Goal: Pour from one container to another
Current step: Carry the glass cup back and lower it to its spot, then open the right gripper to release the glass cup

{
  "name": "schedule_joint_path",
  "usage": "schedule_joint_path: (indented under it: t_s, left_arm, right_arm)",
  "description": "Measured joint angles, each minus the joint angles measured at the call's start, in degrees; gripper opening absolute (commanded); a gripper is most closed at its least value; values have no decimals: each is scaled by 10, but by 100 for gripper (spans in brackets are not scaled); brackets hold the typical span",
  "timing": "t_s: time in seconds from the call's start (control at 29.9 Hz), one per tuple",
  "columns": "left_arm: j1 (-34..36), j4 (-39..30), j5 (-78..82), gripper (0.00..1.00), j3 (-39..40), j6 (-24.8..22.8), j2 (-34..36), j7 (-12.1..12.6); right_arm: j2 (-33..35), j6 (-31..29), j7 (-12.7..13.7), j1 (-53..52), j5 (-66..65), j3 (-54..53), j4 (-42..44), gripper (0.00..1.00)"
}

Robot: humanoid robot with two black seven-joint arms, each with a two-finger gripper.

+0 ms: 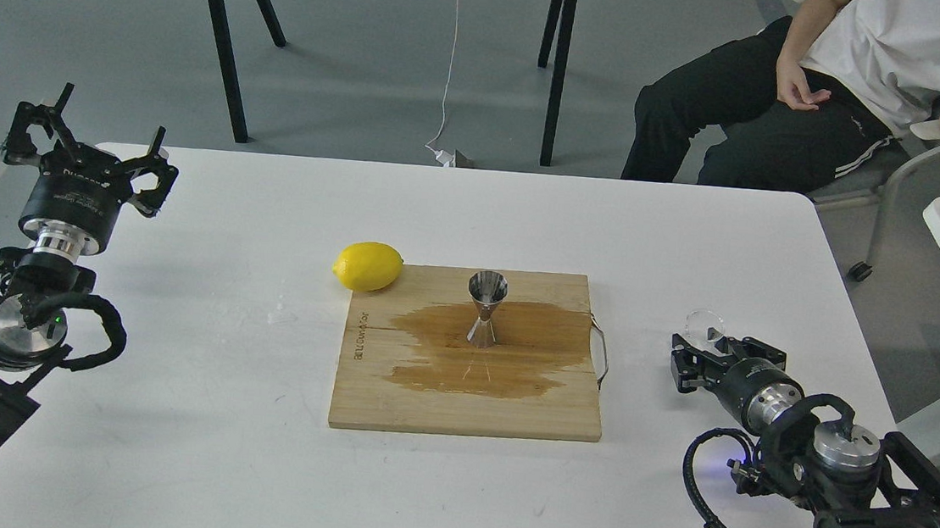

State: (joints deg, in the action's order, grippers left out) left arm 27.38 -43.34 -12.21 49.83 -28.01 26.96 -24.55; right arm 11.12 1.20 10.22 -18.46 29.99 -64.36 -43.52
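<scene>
The right gripper (696, 352) lies low beside the glass cup (704, 325), its grip unclear, ready to lift; the jigger (485, 308) stands upright near the middle of the wet board (424, 396) (left gripper (89, 141) spread, empty).

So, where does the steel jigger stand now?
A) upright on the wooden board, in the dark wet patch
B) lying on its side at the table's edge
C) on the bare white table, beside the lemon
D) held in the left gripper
A: the jigger stands upright on the board, in the middle of the wet patch; the lemon lies at the board's far left corner.
</scene>
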Motion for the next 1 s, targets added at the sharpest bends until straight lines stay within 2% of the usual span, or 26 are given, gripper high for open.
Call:
schedule_joint_path:
  t_s: [0.17,0.47,0.5,0.64,0.7,0.84,1.0]
  left_arm:
    - [0,-1,0,100,0,0,-1,-1]
    - [0,-2,0,100,0,0,0,-2]
    - [-1,-2,0,100,0,0,0,-2]
    - [-1,-2,0,100,0,0,0,-2]
    - [-1,-2,0,100,0,0,0,-2]
    - [-1,-2,0,100,0,0,0,-2]
    - [-1,-2,0,100,0,0,0,-2]
  right_arm:
    - [-1,0,-1,-2,0,-8,2,59]
    - [-1,1,-3,-5,0,-14,-6,66]
    - [-1,1,-3,-5,0,-14,-6,64]
    - [-1,0,-4,-6,1,-14,-7,45]
    - [-1,0,-4,-8,1,-14,-7,43]
    - [-1,-1,-5,-9,1,-14,-7,56]
    - [-1,-1,-5,-9,1,-14,-7,67]
